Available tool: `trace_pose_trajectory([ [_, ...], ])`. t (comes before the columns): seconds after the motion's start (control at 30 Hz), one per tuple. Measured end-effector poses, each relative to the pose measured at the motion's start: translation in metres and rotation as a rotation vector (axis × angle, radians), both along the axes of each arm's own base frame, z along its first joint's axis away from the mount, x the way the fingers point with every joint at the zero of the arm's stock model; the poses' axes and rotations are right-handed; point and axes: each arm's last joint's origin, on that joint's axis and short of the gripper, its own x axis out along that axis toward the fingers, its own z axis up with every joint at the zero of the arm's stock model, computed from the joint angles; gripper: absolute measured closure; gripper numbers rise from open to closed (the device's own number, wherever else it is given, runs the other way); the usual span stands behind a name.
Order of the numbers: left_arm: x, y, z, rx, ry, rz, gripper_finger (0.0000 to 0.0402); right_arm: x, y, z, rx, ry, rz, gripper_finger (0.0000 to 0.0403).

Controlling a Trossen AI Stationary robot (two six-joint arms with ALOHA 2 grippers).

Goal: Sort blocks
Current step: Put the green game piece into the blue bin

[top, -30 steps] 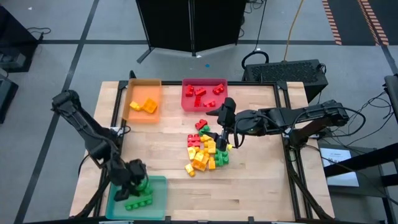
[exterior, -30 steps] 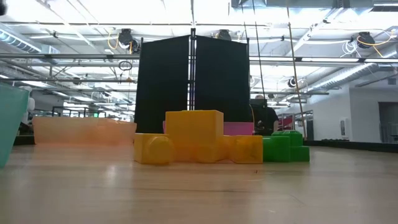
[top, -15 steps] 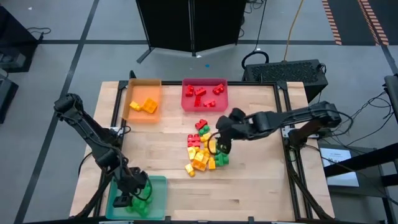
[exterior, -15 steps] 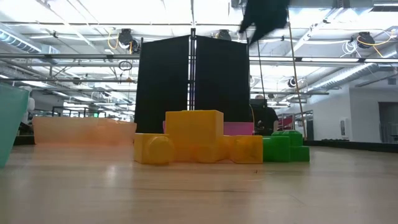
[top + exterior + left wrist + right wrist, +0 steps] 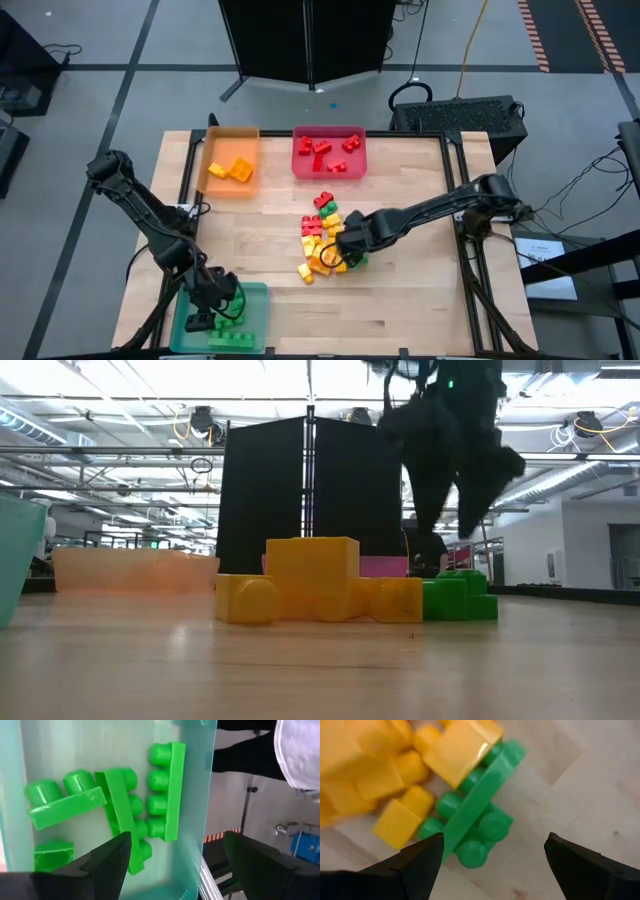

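Note:
A heap of red, yellow-orange and green blocks (image 5: pixel 325 235) lies on the table's middle. My right gripper (image 5: pixel 347 248) hangs open just above the heap's near right side. Its fingers stand on either side of a long green block (image 5: pixel 475 815) that lies on the wood beside yellow blocks (image 5: pixel 455 750). The low view shows the right gripper (image 5: pixel 447 530) above that green block (image 5: pixel 460 598), apart from it. My left gripper (image 5: pixel 175 840) is open over the teal tray (image 5: pixel 255 300), where several green blocks (image 5: pixel 120 805) lie on the floor.
An orange tray (image 5: pixel 230 162) with yellow-orange blocks and a red tray (image 5: pixel 328 152) with red blocks stand along the table's far edge. Bare wood lies to the heap's right and near side. The teal tray's wall (image 5: pixel 200 780) is at the table's near left corner.
My right gripper has moved from near the red tray toward the near edge and come down over the heap's green block, its arm stretching lower across the table. My left gripper has shifted a little toward the near edge over the teal tray.

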Motion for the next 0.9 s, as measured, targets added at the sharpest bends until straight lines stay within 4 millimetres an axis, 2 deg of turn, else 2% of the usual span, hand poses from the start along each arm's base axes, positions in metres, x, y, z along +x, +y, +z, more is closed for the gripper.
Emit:
trace_pose_trajectory([
  [0.17, 0.001, 0.001, 0.000, 0.015, -0.007, 0.036, 0.0081, 0.005, 0.004, -0.022, -0.006, 0.066, -0.012, 0.0067],
  [0.33, 0.002, 0.001, 0.000, 0.031, -0.026, 0.054, 0.0081, 0.007, 0.000, -0.033, -0.008, 0.106, -0.027, 0.0067],
  [0.53, 0.002, 0.001, 0.000, 0.034, -0.029, 0.056, 0.0081, -0.003, 0.000, -0.044, 0.006, 0.142, -0.060, 0.0077],
  [0.9, 0.002, 0.002, -0.001, 0.064, -0.053, 0.070, 0.0081, -0.027, 0.006, -0.042, -0.053, 0.329, -0.090, 0.0104],
])
